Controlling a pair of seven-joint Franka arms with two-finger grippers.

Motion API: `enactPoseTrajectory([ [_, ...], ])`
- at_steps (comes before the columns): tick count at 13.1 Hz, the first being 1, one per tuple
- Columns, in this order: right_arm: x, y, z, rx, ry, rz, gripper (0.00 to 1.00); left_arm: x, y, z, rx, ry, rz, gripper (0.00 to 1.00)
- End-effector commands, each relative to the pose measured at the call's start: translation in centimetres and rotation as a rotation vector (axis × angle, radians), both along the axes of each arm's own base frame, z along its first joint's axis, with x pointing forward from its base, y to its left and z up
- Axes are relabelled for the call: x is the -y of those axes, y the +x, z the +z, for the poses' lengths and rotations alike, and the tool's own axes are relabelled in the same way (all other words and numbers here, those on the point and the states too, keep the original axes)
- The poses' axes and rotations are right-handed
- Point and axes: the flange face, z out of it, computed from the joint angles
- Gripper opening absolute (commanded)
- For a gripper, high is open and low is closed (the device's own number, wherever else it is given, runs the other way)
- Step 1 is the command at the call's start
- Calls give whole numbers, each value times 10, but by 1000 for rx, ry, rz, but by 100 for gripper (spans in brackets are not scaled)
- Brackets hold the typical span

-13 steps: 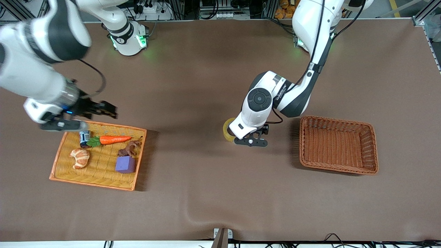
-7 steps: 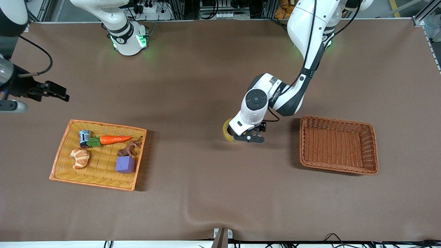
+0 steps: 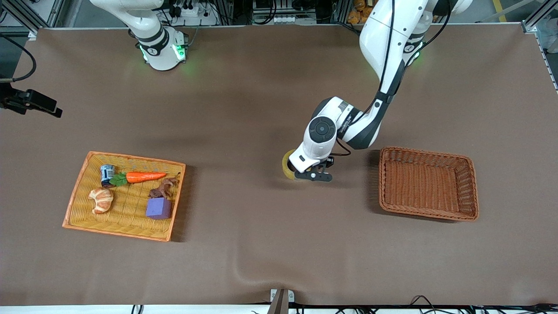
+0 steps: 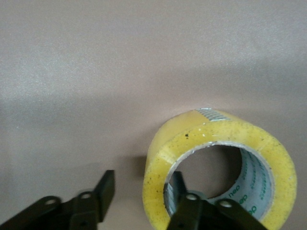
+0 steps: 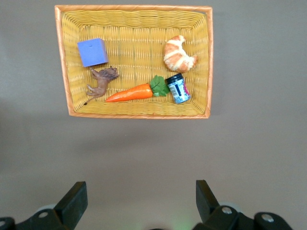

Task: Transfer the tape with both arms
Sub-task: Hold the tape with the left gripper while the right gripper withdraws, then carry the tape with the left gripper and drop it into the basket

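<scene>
The tape (image 3: 286, 167), a yellowish ring with a grey core, lies flat on the brown table between the tray and the basket. My left gripper (image 3: 301, 173) is down at it and open. In the left wrist view, the left gripper (image 4: 142, 181) straddles the wall of the tape (image 4: 192, 139): one finger is inside the ring and the other is outside with a gap. My right gripper (image 3: 51, 110) hangs open and empty at the right arm's end of the table. In the right wrist view, the right gripper (image 5: 140, 188) is high over bare table beside the tray.
An orange wicker tray (image 3: 69, 205) holds a croissant (image 3: 101, 199), a carrot (image 3: 144, 176), a purple cube (image 3: 158, 208), a brown toy animal (image 3: 163, 188) and a small jar (image 3: 107, 173). An empty brown basket (image 3: 383, 183) stands toward the left arm's end.
My right arm has risen and swung away from over the tray toward its end of the table. My left gripper has sunk a little around the tape.
</scene>
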Motion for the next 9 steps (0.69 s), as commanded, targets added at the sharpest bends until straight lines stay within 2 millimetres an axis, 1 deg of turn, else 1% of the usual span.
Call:
enactPoseTrajectory([
  [1, 3, -4, 5, -3, -33, 12, 100, 1, 3, 5, 6, -19, 38, 0],
  [2, 1, -4, 5, -2, -33, 30, 100, 2, 1, 5, 5, -17, 37, 0],
  [3, 1, -4, 5, -2, -30, 69, 100, -2, 4, 10, 7, -19, 45, 0],
  [4, 2, -4, 6, -2, -30, 70, 100, -7, 10, 28, 22, -32, 55, 0],
  [5, 4, -5, 8, -3, -30, 62, 100, -11, 15, 49, 42, -48, 99, 0],
  [6, 3, -5, 7, -7, -24, 60, 100, -18, 22, 75, 57, -58, 128, 0],
  [7, 2, -5, 7, -4, -16, 60, 100, -40, 33, 104, 57, -59, 159, 0],
  [8, 2, -4, 7, -4, -13, 60, 100, -65, 40, 137, 40, -50, 182, 0],
  [9, 2, -4, 7, -3, -15, 63, 100, -89, 46, 165, 27, -43, 188, 0],
])
